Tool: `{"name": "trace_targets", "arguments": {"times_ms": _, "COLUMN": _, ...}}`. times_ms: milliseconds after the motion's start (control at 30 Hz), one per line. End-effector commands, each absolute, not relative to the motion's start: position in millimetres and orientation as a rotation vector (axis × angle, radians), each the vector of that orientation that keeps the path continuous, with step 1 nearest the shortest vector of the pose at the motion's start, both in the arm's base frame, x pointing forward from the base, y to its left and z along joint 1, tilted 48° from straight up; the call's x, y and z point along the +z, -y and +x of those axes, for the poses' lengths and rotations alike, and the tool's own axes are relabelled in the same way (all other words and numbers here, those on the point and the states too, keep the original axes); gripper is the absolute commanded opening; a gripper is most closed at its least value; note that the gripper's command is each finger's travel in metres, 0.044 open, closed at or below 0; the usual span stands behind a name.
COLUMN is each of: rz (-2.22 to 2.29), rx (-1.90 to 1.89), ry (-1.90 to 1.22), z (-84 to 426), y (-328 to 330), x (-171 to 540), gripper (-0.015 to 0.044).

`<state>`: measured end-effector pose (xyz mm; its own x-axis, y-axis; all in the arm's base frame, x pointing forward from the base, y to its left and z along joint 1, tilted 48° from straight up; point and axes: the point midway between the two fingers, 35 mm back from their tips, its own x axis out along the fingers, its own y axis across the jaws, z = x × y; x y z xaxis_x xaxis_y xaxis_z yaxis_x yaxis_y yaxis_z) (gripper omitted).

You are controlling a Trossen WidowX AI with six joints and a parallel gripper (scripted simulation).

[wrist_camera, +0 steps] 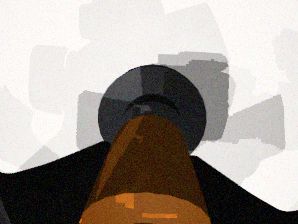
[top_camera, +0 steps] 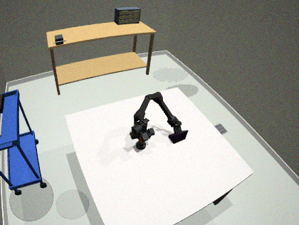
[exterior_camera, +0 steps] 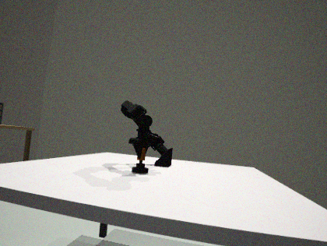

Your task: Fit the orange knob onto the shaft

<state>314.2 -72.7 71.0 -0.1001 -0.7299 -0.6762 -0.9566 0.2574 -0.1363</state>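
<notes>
The gripper (top_camera: 142, 137) (exterior_camera: 142, 149) (wrist_camera: 151, 155) is shut on the orange knob (exterior_camera: 142, 154) (wrist_camera: 150, 172), which hangs down between the black fingers. The dark round pedestal (top_camera: 141, 147) (exterior_camera: 140, 170) (wrist_camera: 192, 110) stands on the white table under the knob. In the exterior view a short piece of the dark shaft (exterior_camera: 140, 161) shows between the knob's lower end and the pedestal, so the knob is not down on the pedestal. The knob looks slightly tilted there. In the wrist view its lower end covers the pedestal's middle. The knob's hole and the shaft's flat side are hidden.
The arm's dark base (top_camera: 179, 137) (exterior_camera: 165, 159) stands on the white table (top_camera: 160, 185) (exterior_camera: 218, 195) near the pedestal. A wooden workbench (top_camera: 96, 35) and a blue cart (top_camera: 25, 160) stand away from the table. Grey arm shadows lie around the pedestal.
</notes>
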Motion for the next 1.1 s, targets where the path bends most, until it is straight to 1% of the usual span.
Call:
{"name": "trace_targets", "arguments": {"times_ms": 0, "rz": -1.614, "rx": 0.574, "ry": -1.879, "z": 318.8, "y": 70.9, "x": 74.9, "gripper": 0.0}}
{"name": "trace_targets", "arguments": {"times_ms": 867, "rz": -1.621, "rx": 0.584, "ry": -1.879, "z": 320.3, "y": 71.6, "x": 73.6, "gripper": 0.0}}
{"name": "trace_targets", "arguments": {"times_ms": 1067, "rz": -1.725, "rx": 0.759, "ry": -1.873, "z": 318.2, "y": 70.3, "x": 74.1, "gripper": 0.0}}
